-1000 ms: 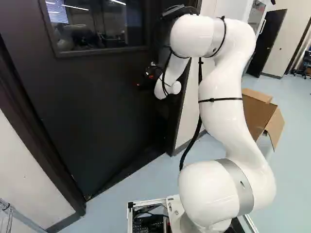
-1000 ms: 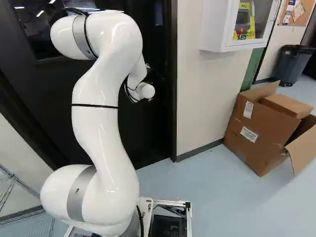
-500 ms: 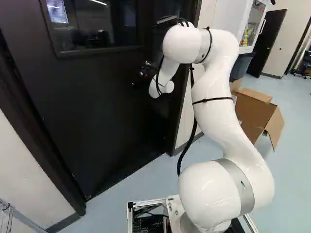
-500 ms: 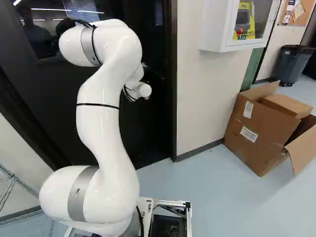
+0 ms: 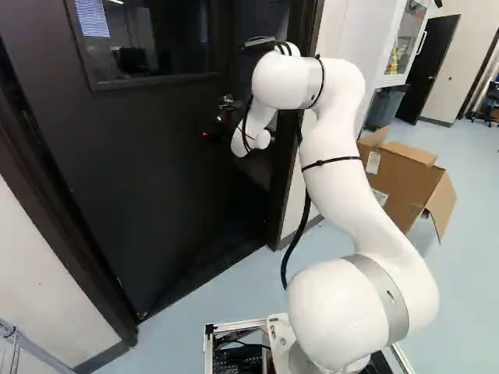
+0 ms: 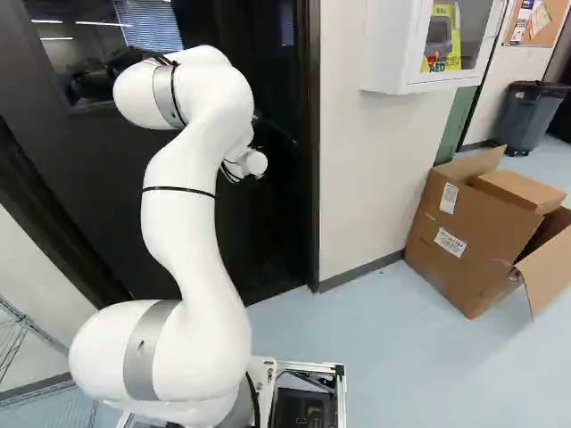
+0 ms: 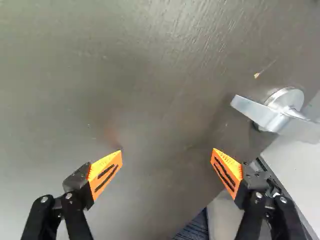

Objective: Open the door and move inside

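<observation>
The dark door [image 5: 140, 179] stands ajar, its window [image 5: 148, 39] high up, with a dark gap between its free edge and the door frame [image 5: 290, 171]. My gripper [image 5: 218, 123] is at the door's face near that edge in the left base view; the arm hides it in the right base view. In the wrist view the gripper [image 7: 167, 155] is open, nothing between its orange pads, facing the door's flat surface [image 7: 150, 100]. The silver lever handle [image 7: 262, 116] is outside the fingers, ahead of and beside one of them, close to the door's edge.
Right of the doorway is a wall [image 6: 357, 178] with a white cabinet [image 6: 388, 53]. An open cardboard box [image 6: 473, 232] stands on the floor by it, a grey bin [image 6: 526, 116] behind. A wire rack [image 6: 13, 334] is at the left.
The arm has reached forward, shifting the gripper leftward and away in the left base view. The door has swung a little farther inward, away from the base. The base has not moved.
</observation>
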